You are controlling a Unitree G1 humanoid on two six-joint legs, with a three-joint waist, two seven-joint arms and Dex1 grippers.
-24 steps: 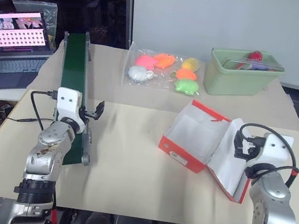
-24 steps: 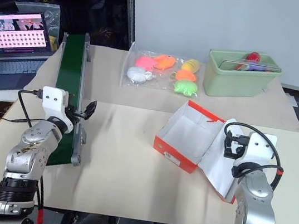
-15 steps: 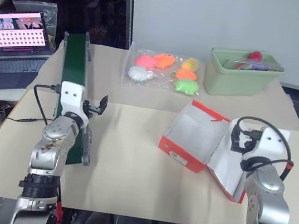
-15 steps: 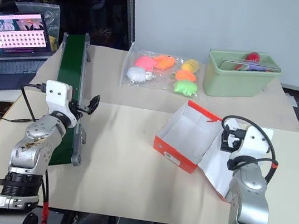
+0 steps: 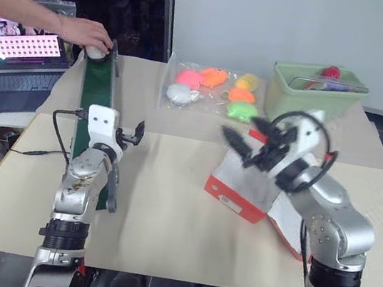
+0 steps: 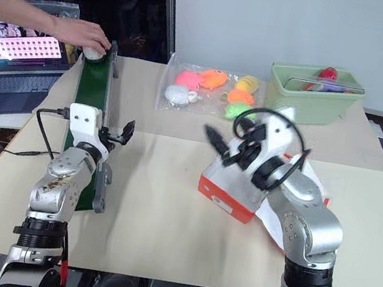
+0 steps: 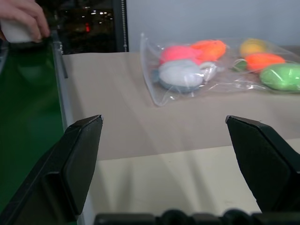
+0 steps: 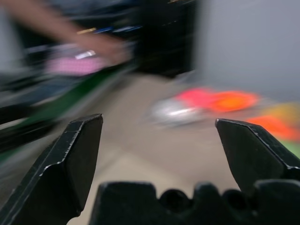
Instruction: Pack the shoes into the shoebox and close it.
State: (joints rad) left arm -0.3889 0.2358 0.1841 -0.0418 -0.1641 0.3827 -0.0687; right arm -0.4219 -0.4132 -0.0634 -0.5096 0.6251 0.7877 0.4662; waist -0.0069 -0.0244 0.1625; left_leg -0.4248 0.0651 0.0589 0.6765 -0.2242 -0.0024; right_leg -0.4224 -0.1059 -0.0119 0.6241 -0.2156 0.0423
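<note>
I have my left tool (image 5: 137,132) raised level over the bench (image 5: 161,204), just beside the green conveyor (image 5: 95,100), pointing straight ahead toward the clear bag of soft toys (image 5: 213,93). Its two black fingers (image 7: 77,159) stand wide apart with nothing between them.

My right arm is bent across and lifted above the shoebox (image 5: 242,187), with the right tool (image 5: 243,145) aimed level and toward the conveyor side. Its fingers (image 8: 77,154) are spread wide too and hold nothing. The right wrist view is blurred, so I can only make out the toy bag and the conveyor in rough shapes.

The shoebox sits on the bench well apart from the conveyor, on the side of my right arm, which hides much of it. Its orange-red wall faces me, and its long axis runs at a slant, the near corner turned toward the conveyor. The lid (image 5: 288,219) hangs open on the side away from the conveyor, white inside. Nothing lies in the box.

At the far end of the conveyor a person's hand (image 5: 85,32) rests on a white object (image 5: 95,52) on the belt; I cannot tell what it is. A pale green bin (image 5: 314,95) stands behind the shoebox, and a laptop (image 5: 16,59) sits beyond the conveyor.
</note>
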